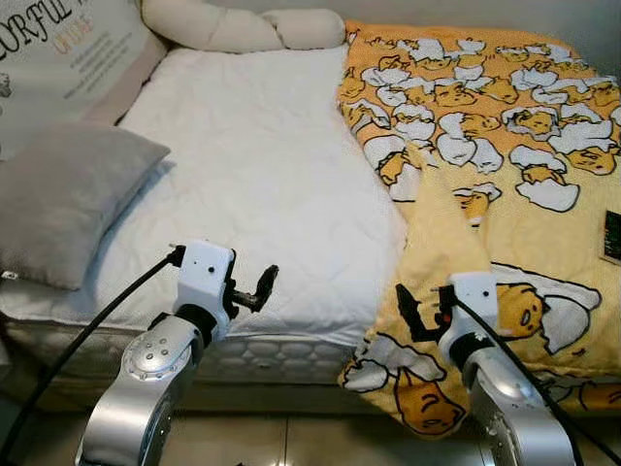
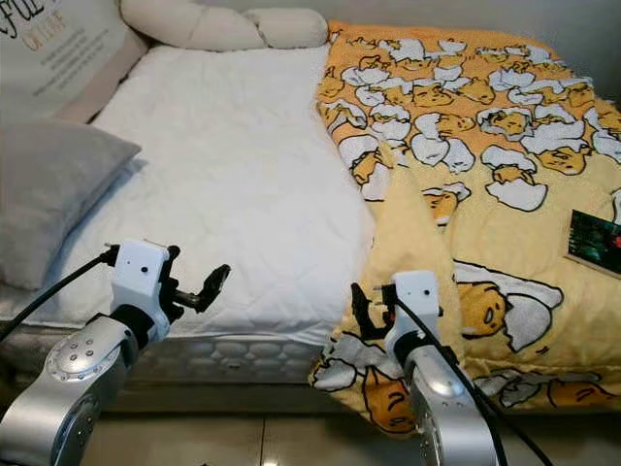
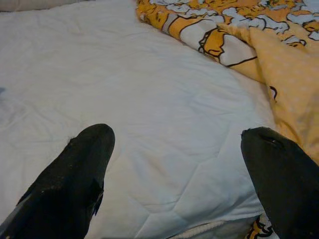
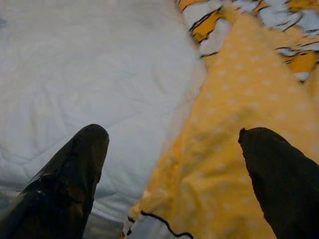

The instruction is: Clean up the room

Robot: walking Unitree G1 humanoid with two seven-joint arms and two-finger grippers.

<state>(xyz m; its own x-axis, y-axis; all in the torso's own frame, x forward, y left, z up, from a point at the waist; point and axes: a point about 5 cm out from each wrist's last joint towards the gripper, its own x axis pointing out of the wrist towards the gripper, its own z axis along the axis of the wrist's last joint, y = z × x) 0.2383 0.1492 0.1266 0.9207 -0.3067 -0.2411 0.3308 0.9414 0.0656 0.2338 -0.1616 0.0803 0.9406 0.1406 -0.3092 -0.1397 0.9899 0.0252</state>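
- The right gripper (image 1: 415, 309) hangs with its jaws released and empty, poised just off the foot edge of the bed (image 1: 252, 194), right at the folded-back edge of the yellow blanket (image 1: 505, 194) where it spills over the mattress side.
- In the right wrist view, one black finger (image 4: 82, 164) sits over bare white mattress pad and the other (image 4: 281, 174) over the dotted yellow underside of the blanket, so the fold line runs between them.
- The left gripper (image 1: 254, 291) also has its jaws spread apart and holds nothing; it sits at the foot edge of the bed, above plain white pad, well clear of the blanket edge.
- The blanket covers only the half of the bed on the robot's right, bunched with one flap turned over; the other half lies bare.
- A grey pillow (image 1: 68, 199) rests on the bed's left edge, a long cream bolster (image 1: 243, 27) lies along the far end, and a small dark flat object (image 1: 611, 238) lies on the blanket near the bed's right edge.
- The step in hand looks like making the bed: the right jaws should close on the doubled fold itself, biting both layers, then draw it across low and steady so the cloth spreads rather than bunches.
- The dark object could slide off as the blanket moves; best watch it.
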